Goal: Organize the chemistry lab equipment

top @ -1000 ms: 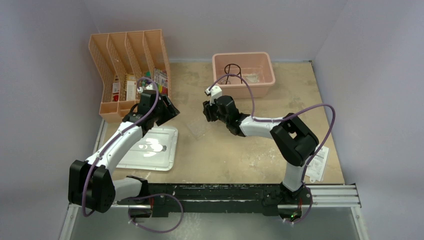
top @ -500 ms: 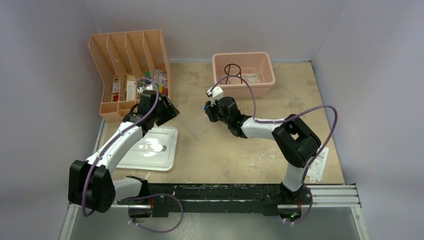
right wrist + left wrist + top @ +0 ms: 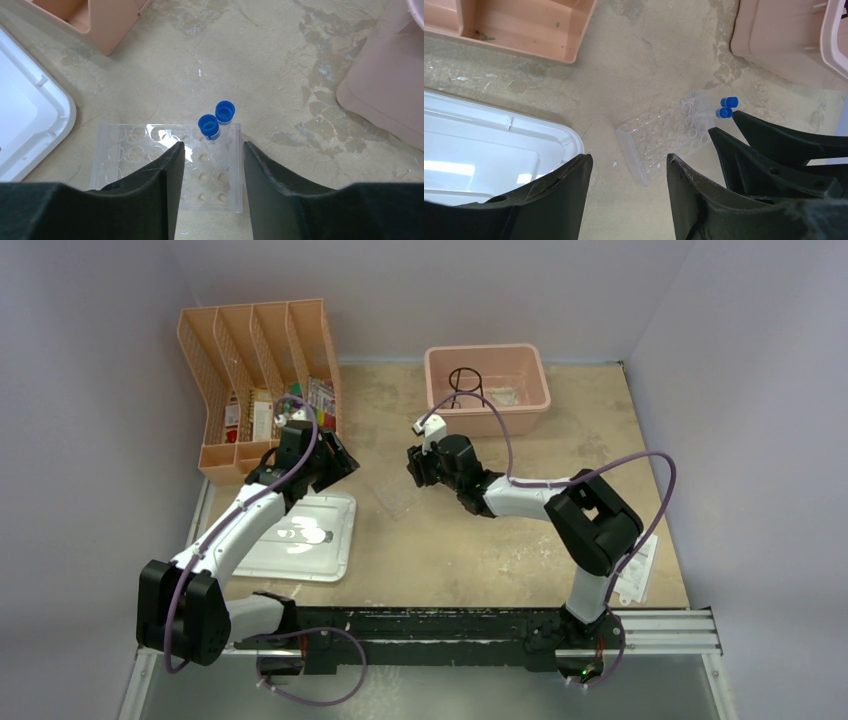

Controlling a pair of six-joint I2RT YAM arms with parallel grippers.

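Top view: clear plastic tray (image 3: 398,496) is laid on the table (image 3: 480,550); left end effector (image 3: 338,460) at its 10 o'clock, right end effector (image 3: 418,466) at 1 o'clock.
Left wrist: jaws spread, nothing held.
Right wrist: jaws parted, empty; blue-capped clear vials (image 3: 216,120) are stood in the tray's 1 o'clock corner.
Handling: judged light and brittle; vials are best gripped below the caps.

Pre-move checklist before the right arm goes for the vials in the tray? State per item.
1. Right tool open and empty: ok.
2. Left tool open and empty: ok.
3. Both blue-capped vials upright in the clear tray: ok.
4. Vials in line with the gap between the right fingers: ok.
5. The two tools apart from each other: ok.
6. Vials fully seated in their wells: cannot tell.
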